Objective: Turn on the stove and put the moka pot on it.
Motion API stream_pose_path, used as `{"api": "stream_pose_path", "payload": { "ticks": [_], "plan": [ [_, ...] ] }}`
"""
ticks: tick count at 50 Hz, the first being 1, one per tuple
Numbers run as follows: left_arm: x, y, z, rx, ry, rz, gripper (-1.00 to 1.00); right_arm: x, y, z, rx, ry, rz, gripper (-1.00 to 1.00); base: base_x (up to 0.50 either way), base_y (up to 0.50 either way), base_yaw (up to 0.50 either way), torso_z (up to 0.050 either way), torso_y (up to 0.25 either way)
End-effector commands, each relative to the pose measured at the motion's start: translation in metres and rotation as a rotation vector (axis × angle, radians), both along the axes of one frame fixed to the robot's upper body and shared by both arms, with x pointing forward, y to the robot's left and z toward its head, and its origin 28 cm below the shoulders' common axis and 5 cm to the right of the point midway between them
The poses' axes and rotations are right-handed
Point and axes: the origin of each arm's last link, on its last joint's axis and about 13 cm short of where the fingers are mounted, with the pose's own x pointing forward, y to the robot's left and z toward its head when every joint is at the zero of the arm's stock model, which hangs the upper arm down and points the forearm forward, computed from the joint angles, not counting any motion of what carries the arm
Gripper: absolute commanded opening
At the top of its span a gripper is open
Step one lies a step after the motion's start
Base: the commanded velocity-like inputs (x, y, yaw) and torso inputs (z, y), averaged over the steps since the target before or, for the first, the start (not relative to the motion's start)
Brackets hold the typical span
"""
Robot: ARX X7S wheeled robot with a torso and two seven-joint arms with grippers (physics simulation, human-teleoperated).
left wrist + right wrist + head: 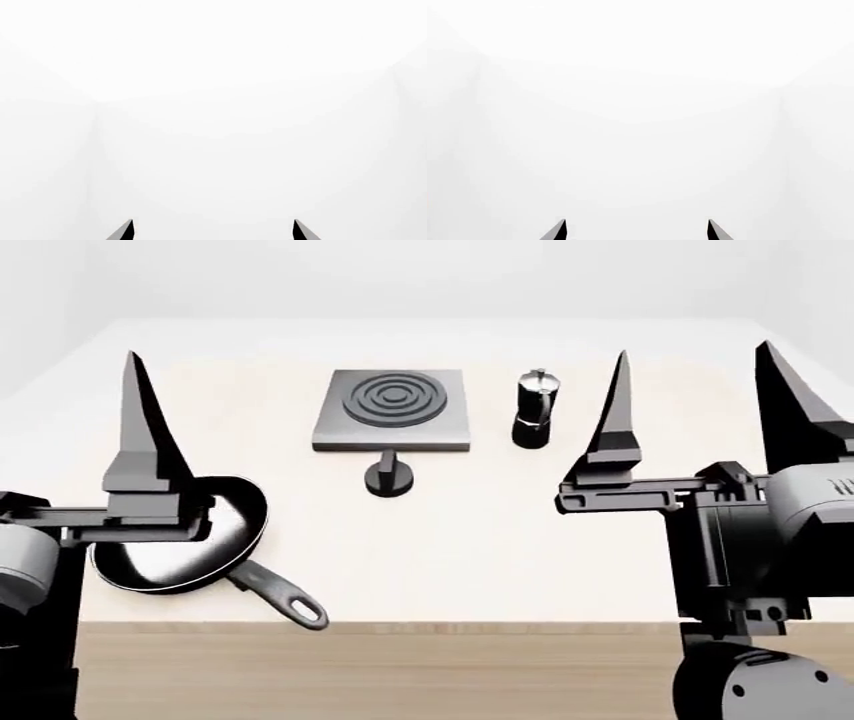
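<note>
1. Spanning the whole head view, the pale table (534, 570) carries everything; both arms hover above its near edge with nothing in hand.
2. The stove (392, 410), a flat square grey plate with raised concentric rings, lies at the far middle. It looks stiff and heavy enough to stay put when something is set on it.
3. The black frying pan (180, 540) sits near left, partly hidden behind the left gripper (134, 430), and plays no part here.
4. The right gripper (694, 410) has its fingers spread wide, and so does the left; both wrist views show only two separated tips against white.
5. The moka pot (535, 408) stands upright just right of the stove, apart from it. It is probably rigid metal, shiny and slippery on top, and narrow enough to tip; grasping the faceted black body low down seems safest, though its handle is too small to judge.
6. The round black knob (388, 476) sits just in front of the stove, small and needing a firm pinch to twist.
</note>
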Motion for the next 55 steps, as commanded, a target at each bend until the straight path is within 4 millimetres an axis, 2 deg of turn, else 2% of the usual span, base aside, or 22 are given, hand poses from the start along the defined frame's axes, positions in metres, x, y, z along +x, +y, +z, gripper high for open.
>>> {"api": "stream_pose_path", "payload": {
  "ticks": [1, 3, 11, 13, 24, 55],
  "plan": [
    [-0.0010, 0.0001, 0.0001, 0.006, 0.000, -0.003, 1.00, 0.0001, 0.0005, -0.0022, -0.003, 0.002, 0.001, 1.00, 0.00, 0.26, 0.00, 0.000, 0.000],
    [-0.0006, 0.0001, 0.0001, 0.007, 0.001, -0.004, 1.00, 0.0001, 0.0004, 0.0015, -0.003, 0.002, 0.001, 1.00, 0.00, 0.26, 0.00, 0.000, 0.000],
    [0.0007, 0.0001, -0.0010, 0.007, 0.004, -0.006, 1.00, 0.0017, 0.0007, -0.0037, 0.000, 0.006, 0.007, 1.00, 0.00, 0.23, 0.00, 0.000, 0.000],
    [0.0008, 0.0000, -0.0009, 0.007, 0.005, -0.008, 1.00, 0.0018, 0.0009, 0.0006, 0.005, 0.009, 0.012, 1.00, 0.00, 0.00, 0.00, 0.000, 0.000],
    [-0.0003, 0.0001, 0.0009, 0.008, 0.002, -0.010, 1.00, 0.0018, 0.0011, -0.0041, 0.010, 0.013, 0.013, 1.00, 0.03, 0.00, 0.00, 0.000, 0.000],
    [0.0003, -0.0014, 0.0001, 0.013, 0.009, -0.015, 1.00, 0.0004, 0.0015, -0.0044, 0.008, 0.010, 0.020, 1.00, 0.22, 0.00, 0.00, 0.000, 0.000]
  ]
}}
